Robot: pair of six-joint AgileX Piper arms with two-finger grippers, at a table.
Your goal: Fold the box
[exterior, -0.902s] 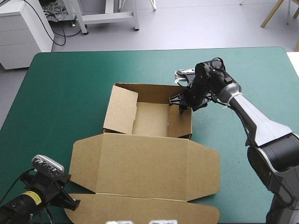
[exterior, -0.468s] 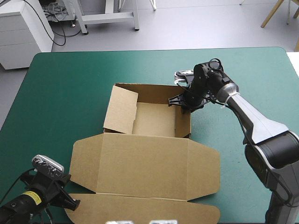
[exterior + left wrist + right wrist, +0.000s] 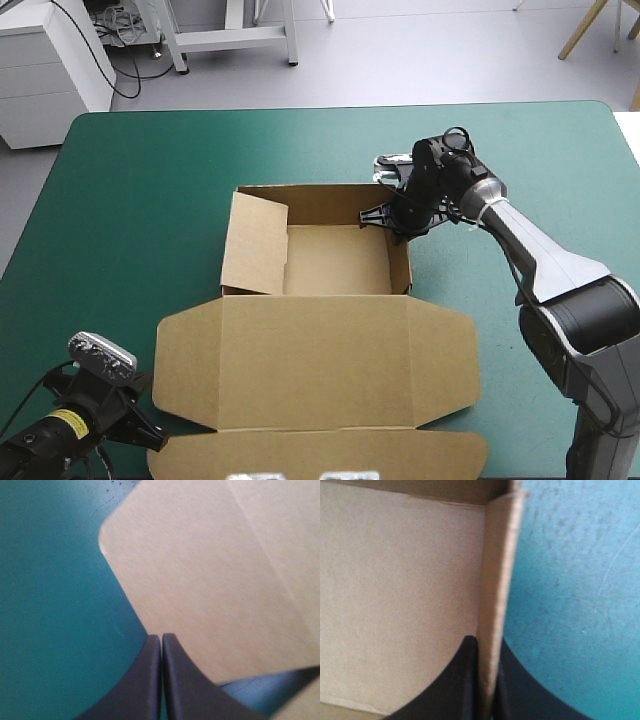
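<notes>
Rightward, right pincer (image 3: 487, 644) clamps box (image 3: 315, 350) wall; left pincer (image 3: 161, 637) closed, seemingly empty, beside lid flap (image 3: 200, 570).

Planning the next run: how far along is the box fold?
Done: the box has its far wall and right wall raised. In hand: the right gripper, jaws shut on the right wall, holds it upright. To do: the left wall leans inward, untucked; the lid lies flat; the left gripper, jaws shut, sits at the lid's near corner.

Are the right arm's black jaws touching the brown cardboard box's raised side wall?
Touching. The right wrist view shows the brown cardboard box's wall pinched between those jaws, with no gap.
</notes>
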